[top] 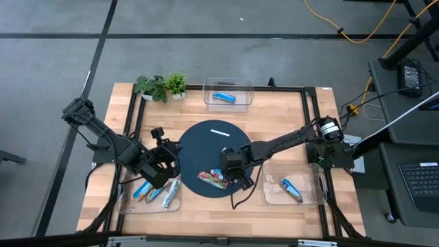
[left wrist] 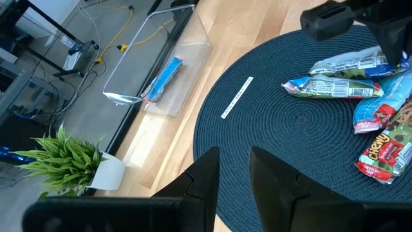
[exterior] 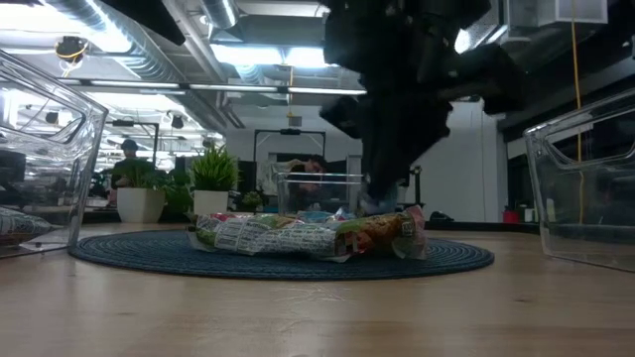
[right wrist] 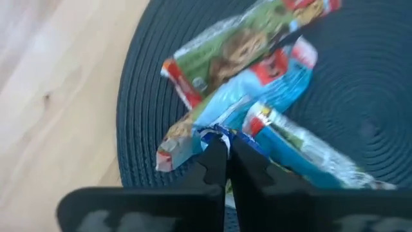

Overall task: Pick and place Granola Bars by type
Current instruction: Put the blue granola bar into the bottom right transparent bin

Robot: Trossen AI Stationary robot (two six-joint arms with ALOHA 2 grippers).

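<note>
A pile of granola bars (top: 211, 180) in blue, green and red wrappers lies on the near part of the round dark mat (top: 206, 140); it also shows in the low view (exterior: 308, 236) and the right wrist view (right wrist: 257, 71). My right gripper (right wrist: 228, 158) is down on this pile from above, shut on a blue wrapper. My left gripper (left wrist: 233, 171) is mostly shut and hovers at the mat's left edge (top: 162, 163), beside the left bin (top: 130, 204), which holds a few bars (top: 156, 192). My right gripper pinches the crimped end of a blue-wrapped bar (right wrist: 215, 132) between its two fingers, at the right side of the pile. The fingers come from above, pointing down. The bar rests among the other bars on the mat.
A far bin (top: 206, 88) holds one blue bar (top: 224, 97). The right near bin (top: 317, 195) holds another blue bar (top: 291, 189). A thin white strip (top: 219, 132) lies on the mat's far part. Two small potted plants (top: 161, 86) stand at the far left corner.
</note>
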